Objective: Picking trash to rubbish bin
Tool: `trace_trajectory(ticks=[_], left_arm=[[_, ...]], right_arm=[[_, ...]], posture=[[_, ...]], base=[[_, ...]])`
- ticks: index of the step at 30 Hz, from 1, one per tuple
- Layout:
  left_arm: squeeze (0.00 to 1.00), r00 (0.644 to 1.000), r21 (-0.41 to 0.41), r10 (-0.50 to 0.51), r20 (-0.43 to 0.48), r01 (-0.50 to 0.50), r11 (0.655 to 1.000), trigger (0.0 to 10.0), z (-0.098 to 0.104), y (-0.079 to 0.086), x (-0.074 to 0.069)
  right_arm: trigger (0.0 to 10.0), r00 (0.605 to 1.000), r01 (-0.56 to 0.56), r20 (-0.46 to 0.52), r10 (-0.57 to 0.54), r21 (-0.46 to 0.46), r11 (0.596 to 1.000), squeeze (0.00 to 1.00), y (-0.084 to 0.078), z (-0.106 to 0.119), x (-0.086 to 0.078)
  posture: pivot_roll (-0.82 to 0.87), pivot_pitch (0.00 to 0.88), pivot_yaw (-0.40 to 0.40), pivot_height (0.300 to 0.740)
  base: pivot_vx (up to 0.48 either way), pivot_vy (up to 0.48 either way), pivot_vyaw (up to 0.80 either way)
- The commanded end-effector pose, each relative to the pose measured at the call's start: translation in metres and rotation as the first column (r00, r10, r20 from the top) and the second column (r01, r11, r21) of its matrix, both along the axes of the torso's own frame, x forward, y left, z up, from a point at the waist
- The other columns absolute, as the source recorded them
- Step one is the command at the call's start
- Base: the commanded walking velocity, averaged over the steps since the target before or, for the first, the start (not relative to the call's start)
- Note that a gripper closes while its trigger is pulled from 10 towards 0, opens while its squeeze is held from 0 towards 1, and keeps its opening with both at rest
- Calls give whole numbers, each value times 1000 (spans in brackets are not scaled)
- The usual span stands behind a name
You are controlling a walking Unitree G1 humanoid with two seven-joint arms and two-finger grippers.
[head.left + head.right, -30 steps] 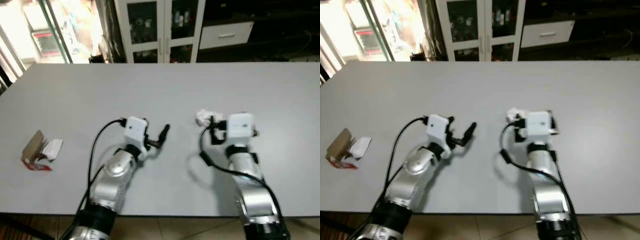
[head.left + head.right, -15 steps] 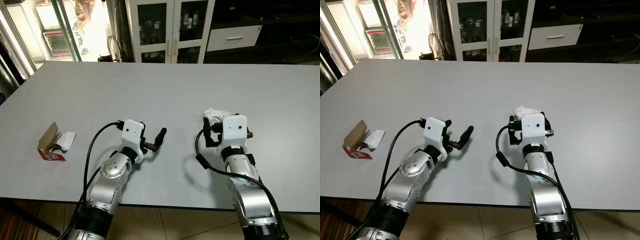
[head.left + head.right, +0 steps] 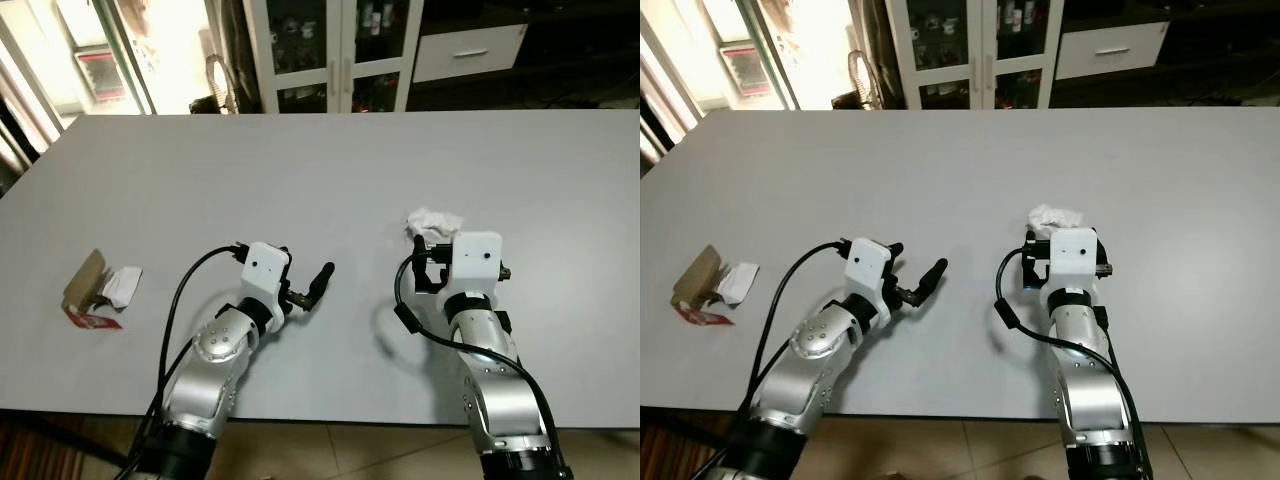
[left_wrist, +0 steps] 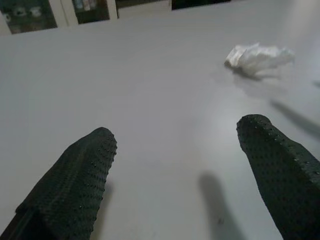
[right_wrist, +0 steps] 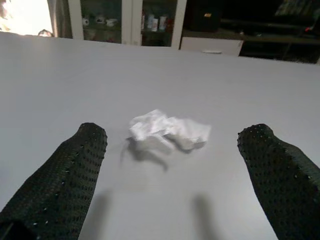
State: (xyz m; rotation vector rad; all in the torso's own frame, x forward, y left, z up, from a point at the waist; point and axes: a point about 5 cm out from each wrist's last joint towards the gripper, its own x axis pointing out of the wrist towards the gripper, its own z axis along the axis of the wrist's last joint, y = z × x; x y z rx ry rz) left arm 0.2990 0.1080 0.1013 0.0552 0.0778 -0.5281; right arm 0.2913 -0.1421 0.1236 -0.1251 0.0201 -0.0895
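Note:
A crumpled white tissue (image 3: 433,222) lies on the grey table (image 3: 330,170) right of the middle. My right gripper (image 5: 175,132) is open just short of the tissue (image 5: 169,129), low over the table, and the tissue sits ahead between its black fingers (image 5: 75,170). My left gripper (image 4: 178,131) is open too, hovering near the table's middle, with the tissue (image 4: 257,57) off ahead of it to one side. A second piece of trash, a brown cardboard scrap with white paper and a red wrapper (image 3: 98,288), lies near the table's left front.
A white cabinet with glass doors (image 3: 335,50) and a white drawer (image 3: 470,50) stand behind the table. A bright glass door (image 3: 120,50) is at the back left. The table's front edge (image 3: 330,415) runs close under my arms.
The head view has shifted, so the whole scene sits a little differently. Both arms hold about the same place relative to the tissue and the scrap.

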Motion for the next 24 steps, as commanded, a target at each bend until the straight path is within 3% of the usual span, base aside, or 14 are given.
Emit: trace_trajectory(ticks=[1, 5, 14, 24], left_arm=[[0, 1000, 8, -17, -1, 17, 1000, 10000, 5, 4, -4], [0, 1000, 3, -21, -1, 21, 1000, 10000, 10, 9, -12], [0, 998, 25, -51, -24, 52, 998, 10000, 13, 20, -26], [0, 972, -99, -231, -44, 225, 969, 10000, 37, 9, -29]], right_arm=[[10000, 1000, 1, -15, -1, 18, 1000, 0, 5, -4, -3], [10000, 1000, 3, -11, -3, 22, 1000, 0, 9, -5, -3], [10000, 998, 48, 45, -47, -13, 999, 0, 2, 5, 9], [10000, 995, 66, 85, -60, -60, 996, 0, -5, 14, 13]], posture=[[7, 156, 107, 740], [44, 189, 126, 740], [91, 218, 149, 740], [77, 212, 134, 740]], base=[[0, 0, 0], [0, 0, 0], [0, 0, 0], [0, 0, 0]])
